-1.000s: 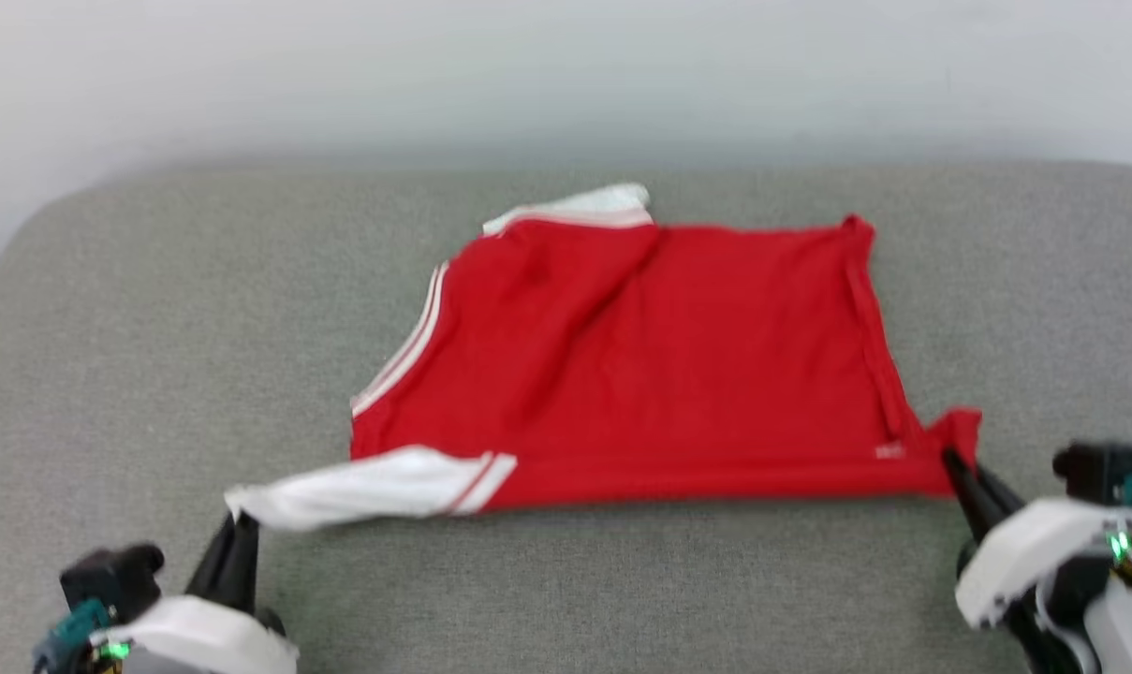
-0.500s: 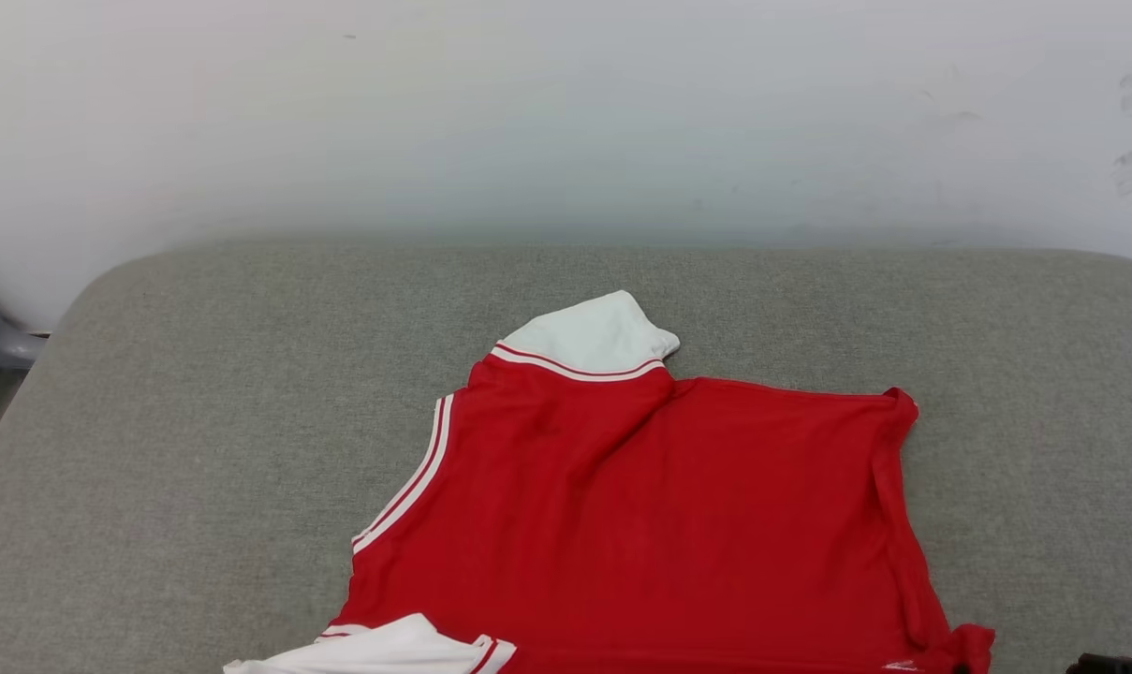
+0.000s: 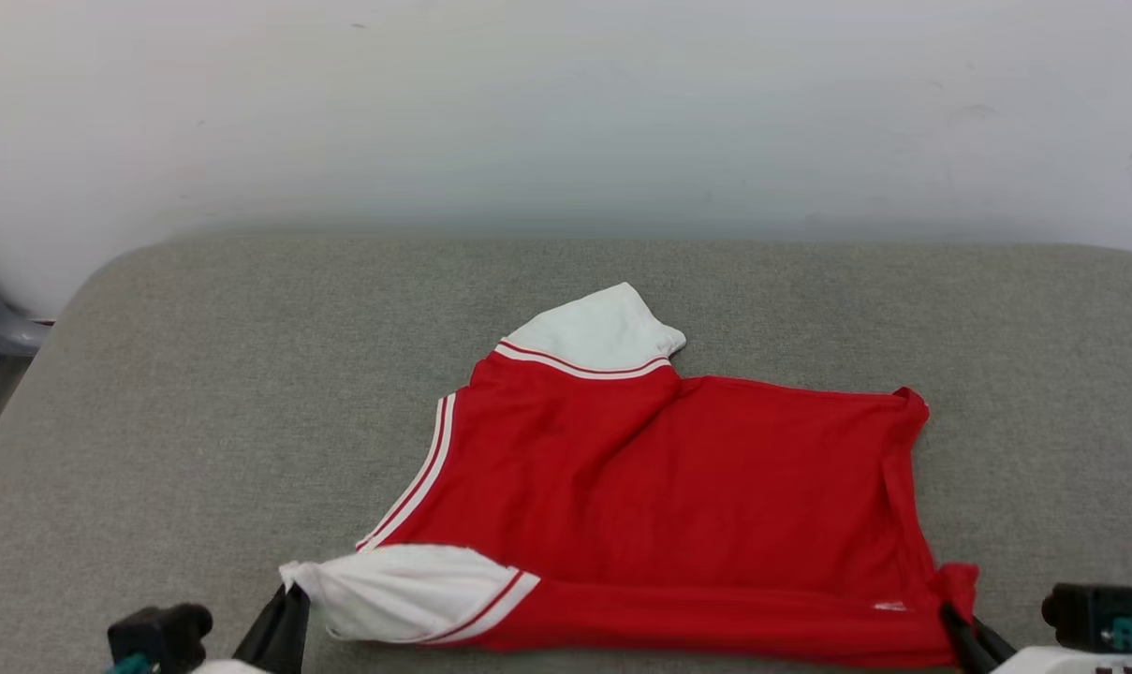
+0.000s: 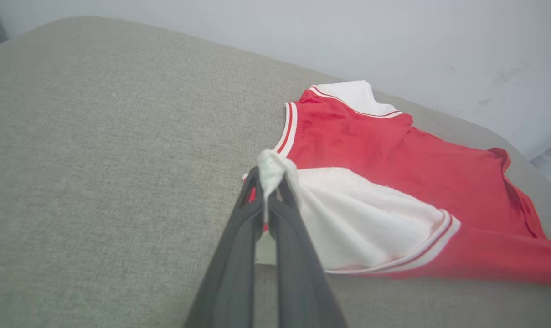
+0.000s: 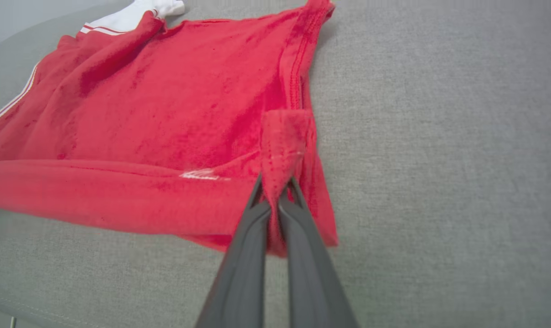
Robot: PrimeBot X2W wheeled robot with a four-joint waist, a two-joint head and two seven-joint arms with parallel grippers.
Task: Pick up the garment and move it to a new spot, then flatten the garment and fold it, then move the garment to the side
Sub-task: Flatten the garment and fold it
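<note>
Garment (image 3: 678, 487) on grey cushion (image 3: 200, 374) — left tool (image 4: 268, 182) clamped on sleeve (image 4: 357, 218), right tool (image 5: 277, 187) clamped on corner (image 5: 284, 136)

Grey upholstered surface (image 3: 200, 393) — white wall (image 3: 566, 112)

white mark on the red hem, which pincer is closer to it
Right. The right pincer is shut on a red corner of the garment right beside the white mark; the left pincer holds the near white sleeve at the opposite end.

Left hand (image 4: 267, 184), right hand (image 5: 277, 189) each clamped on garment (image 3: 697, 487).
</note>
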